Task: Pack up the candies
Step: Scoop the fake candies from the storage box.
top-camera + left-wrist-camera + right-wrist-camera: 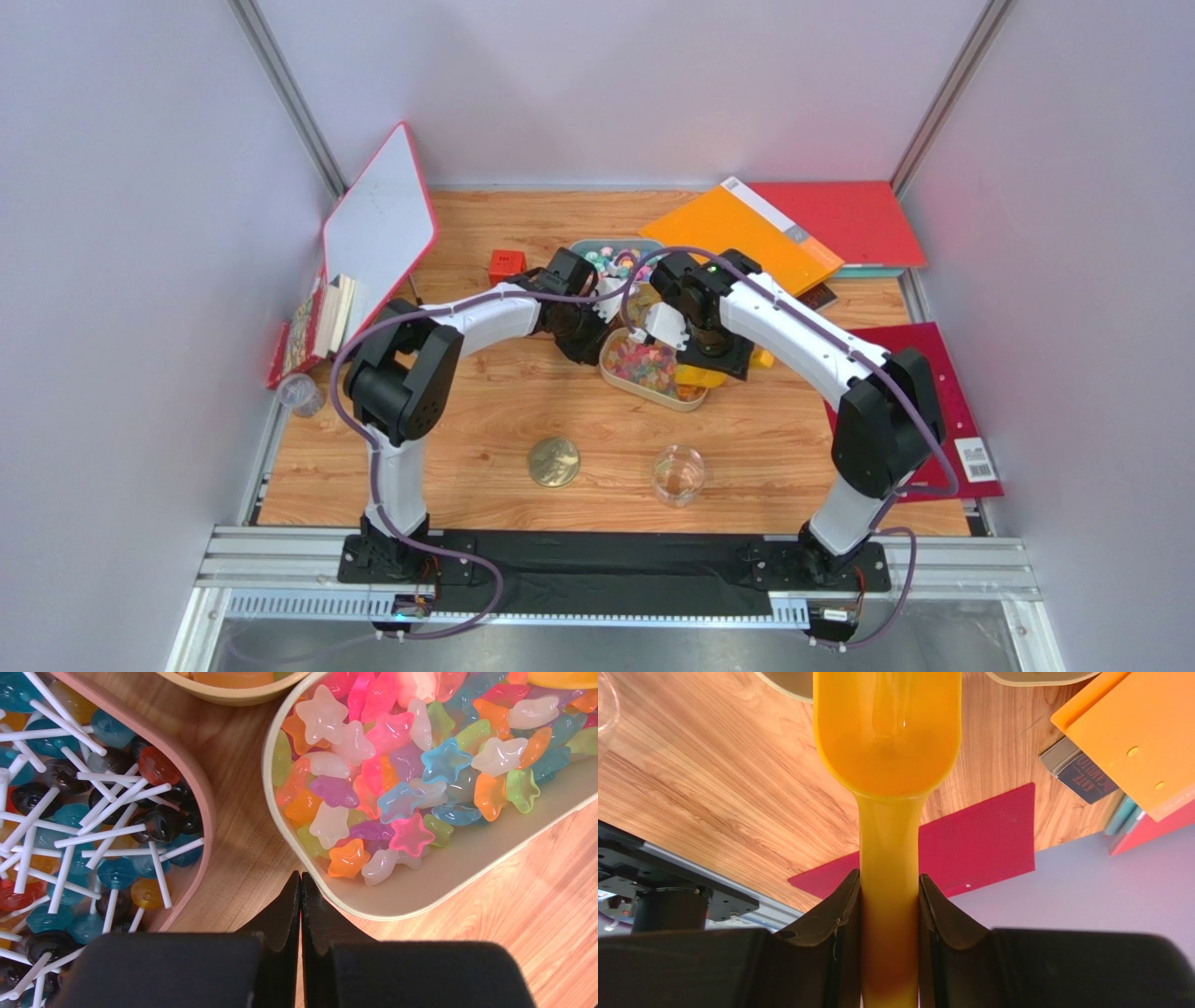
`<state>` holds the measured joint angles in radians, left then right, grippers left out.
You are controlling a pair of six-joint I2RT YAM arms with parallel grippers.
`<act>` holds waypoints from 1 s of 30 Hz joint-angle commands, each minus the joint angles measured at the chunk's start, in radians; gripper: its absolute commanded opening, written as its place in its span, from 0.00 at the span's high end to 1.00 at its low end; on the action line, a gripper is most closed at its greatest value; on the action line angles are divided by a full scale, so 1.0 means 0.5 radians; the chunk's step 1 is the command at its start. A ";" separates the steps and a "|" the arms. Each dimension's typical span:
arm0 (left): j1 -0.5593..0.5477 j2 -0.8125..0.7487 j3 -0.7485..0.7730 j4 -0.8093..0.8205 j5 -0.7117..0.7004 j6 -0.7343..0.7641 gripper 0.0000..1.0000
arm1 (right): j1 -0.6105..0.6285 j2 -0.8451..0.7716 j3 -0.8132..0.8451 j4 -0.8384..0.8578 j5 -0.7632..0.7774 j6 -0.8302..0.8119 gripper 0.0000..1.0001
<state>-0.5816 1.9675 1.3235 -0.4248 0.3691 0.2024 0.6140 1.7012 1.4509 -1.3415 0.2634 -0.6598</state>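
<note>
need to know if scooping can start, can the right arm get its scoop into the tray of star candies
Probably yes. The right gripper holds the empty yellow scoop beside the open tray of star candies. Nothing covers it, and the shut left gripper sits at the far rim, off the candies.

Translucent multicoloured star candies [421,763] heaped in a cream oval tray [449,882]

Closed end effector [300,885] near star candies [410,833]
</note>
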 commanded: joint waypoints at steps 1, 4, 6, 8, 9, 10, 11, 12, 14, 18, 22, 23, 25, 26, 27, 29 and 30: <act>-0.015 -0.075 -0.002 0.135 0.106 -0.021 1.00 | 0.067 0.101 0.068 -0.385 0.117 -0.052 1.00; -0.015 -0.091 -0.030 0.175 0.142 -0.046 1.00 | 0.079 0.159 0.077 -0.379 0.117 -0.070 1.00; -0.015 -0.091 -0.036 0.181 0.158 -0.055 1.00 | 0.082 0.187 0.129 -0.373 0.096 -0.076 1.00; -0.015 -0.097 -0.048 0.196 0.161 -0.064 1.00 | 0.082 0.233 0.193 -0.385 0.050 -0.086 1.00; -0.015 -0.103 -0.067 0.211 0.161 -0.067 1.00 | 0.082 0.251 0.209 -0.397 0.047 -0.073 1.00; -0.015 -0.112 -0.079 0.221 0.161 -0.073 1.00 | 0.082 0.285 0.209 -0.406 0.041 -0.076 1.00; -0.015 -0.118 -0.088 0.239 0.161 -0.070 1.00 | 0.088 0.300 0.209 -0.410 0.032 -0.086 1.00; -0.015 -0.118 -0.101 0.248 0.164 -0.079 1.00 | 0.091 0.313 0.209 -0.407 0.025 -0.095 1.00; -0.009 -0.118 -0.107 0.254 0.167 -0.089 1.00 | 0.097 0.349 0.218 -0.403 0.004 -0.113 1.00; -0.012 -0.112 -0.104 0.276 0.182 -0.113 1.00 | 0.103 0.402 0.240 -0.388 -0.048 -0.110 1.00; -0.012 -0.103 -0.085 0.279 0.198 -0.147 1.00 | 0.107 0.475 0.243 -0.367 -0.091 -0.083 1.00; -0.012 -0.103 -0.085 0.282 0.198 -0.150 1.00 | 0.104 0.488 0.252 -0.358 -0.097 -0.079 1.00; -0.012 -0.103 -0.079 0.282 0.198 -0.156 1.00 | 0.103 0.534 0.279 -0.348 -0.094 -0.055 1.00; -0.012 -0.103 -0.079 0.282 0.201 -0.159 1.00 | 0.104 0.552 0.289 -0.348 -0.097 -0.043 1.00; -0.009 -0.106 -0.079 0.282 0.198 -0.162 1.00 | 0.104 0.586 0.304 -0.348 -0.100 -0.018 1.00; -0.012 -0.109 -0.079 0.282 0.198 -0.165 1.00 | 0.100 0.623 0.365 -0.345 -0.113 0.012 1.00; -0.012 -0.112 -0.082 0.279 0.198 -0.165 1.00 | 0.103 0.641 0.390 -0.345 -0.113 0.022 1.00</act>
<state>-0.5610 1.9617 1.2705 -0.3454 0.4137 0.0826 0.6479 1.9556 1.5860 -1.3731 0.2436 -0.6964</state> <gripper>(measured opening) 0.003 0.285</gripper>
